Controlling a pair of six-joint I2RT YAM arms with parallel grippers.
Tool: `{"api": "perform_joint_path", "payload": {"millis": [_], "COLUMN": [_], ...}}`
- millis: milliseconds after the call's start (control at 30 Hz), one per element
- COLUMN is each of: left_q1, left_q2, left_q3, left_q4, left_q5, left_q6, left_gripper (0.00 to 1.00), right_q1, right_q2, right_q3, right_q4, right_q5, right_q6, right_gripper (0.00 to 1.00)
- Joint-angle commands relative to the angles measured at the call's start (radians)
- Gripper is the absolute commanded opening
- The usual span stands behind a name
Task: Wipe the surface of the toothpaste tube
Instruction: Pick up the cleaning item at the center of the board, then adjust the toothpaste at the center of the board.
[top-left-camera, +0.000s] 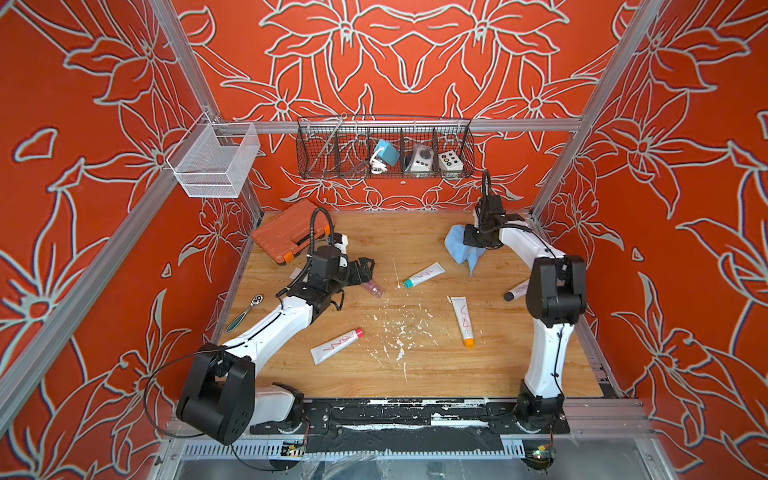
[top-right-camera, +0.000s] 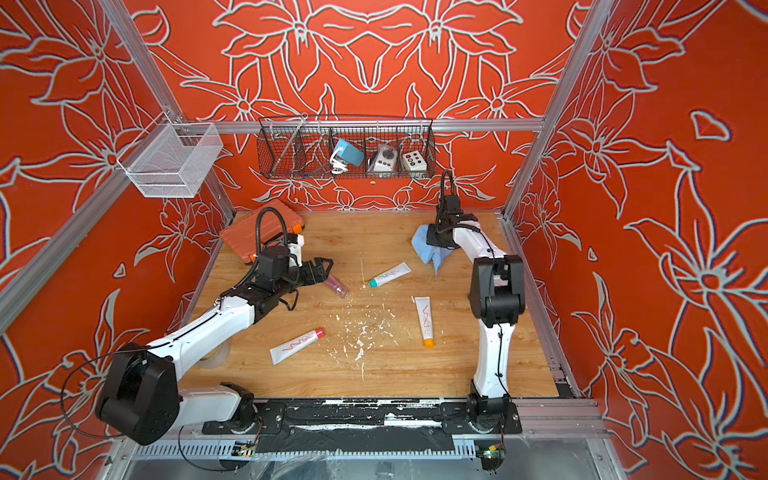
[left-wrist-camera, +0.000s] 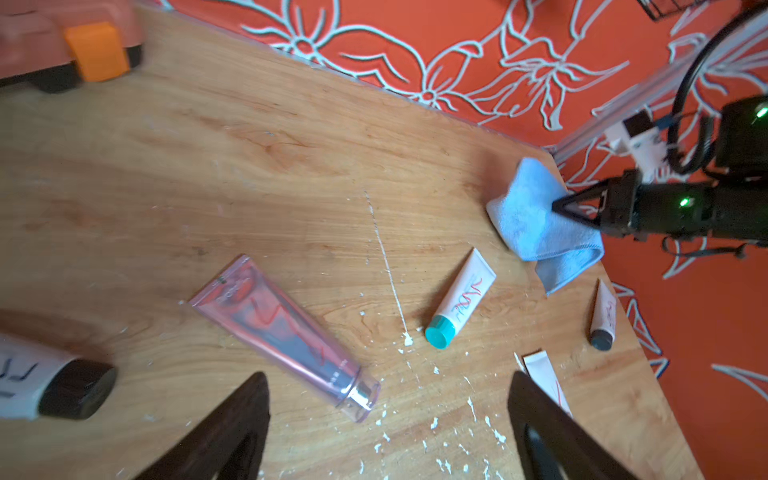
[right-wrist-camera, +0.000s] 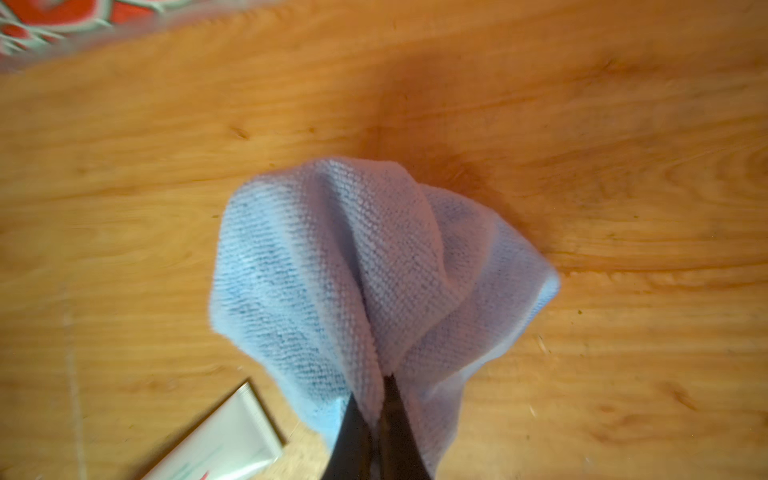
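Near the far right corner of the desk (top-left-camera: 436, 374), trust the right gripper (right-wrist-camera: 383, 384), clamped on a fold of the cloth (right-wrist-camera: 353, 266), and carry that slack bundle to the teal tube (left-wrist-camera: 463, 299) lying just toward the middle, probably the nearest target. Bring the left gripper (left-wrist-camera: 387, 376), spread wide and empty above the pink tube (left-wrist-camera: 286, 332) nearer the left edge, across to pin the capped end. Wipe lengthwise, cap to tail, pressing lightly; avoid dragging cloth through the flecks (top-left-camera: 400, 354) at mid-desk.
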Motion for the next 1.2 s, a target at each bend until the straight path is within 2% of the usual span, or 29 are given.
{"api": "perform_joint_path", "payload": {"millis": [0, 200, 300, 400, 567, 900, 1167], "left_q1": [-0.065, -0.153, -0.181, -0.199, -0.202, -0.203, -0.204], "left_q2": [0.055, 0.197, 0.270, 0.336, 0.459, 0.639, 0.703], "left_q3": [0.041, 0.095, 0.113, 0.139, 0.260, 0.408, 0.445], "left_q4": [-0.008, 0.016, 0.036, 0.046, -0.040, -0.077, -0.086], "left_q5": [0.000, 0.015, 0.063, 0.071, 0.103, 0.163, 0.187], "left_q6": [0.128, 0.301, 0.391, 0.434, 0.455, 0.483, 0.480], "left_gripper": [0.87, 0.84, 0.83, 0.80, 0.70, 0.61, 0.61], "right_q1": [-0.003, -0.003, -0.003, -0.003, -0.003, -0.005, -0.005], "right_q2": [-0.124, -0.324, -0.414, -0.492, -0.608, -0.742, -0.764], "right_q3": [-0.100, -0.272, -0.351, -0.408, -0.484, -0.572, -0.592], "right_q4": [0.050, 0.070, 0.084, 0.077, 0.072, 0.053, 0.042], "right_q5": [-0.062, -0.122, -0.151, -0.157, -0.161, -0.151, -0.154], "right_q6": [-0.016, -0.020, -0.019, -0.023, -0.030, -0.040, -0.035], "right_gripper": [0.00, 0.00, 0.00, 0.00, 0.00, 0.00, 0.00]}}
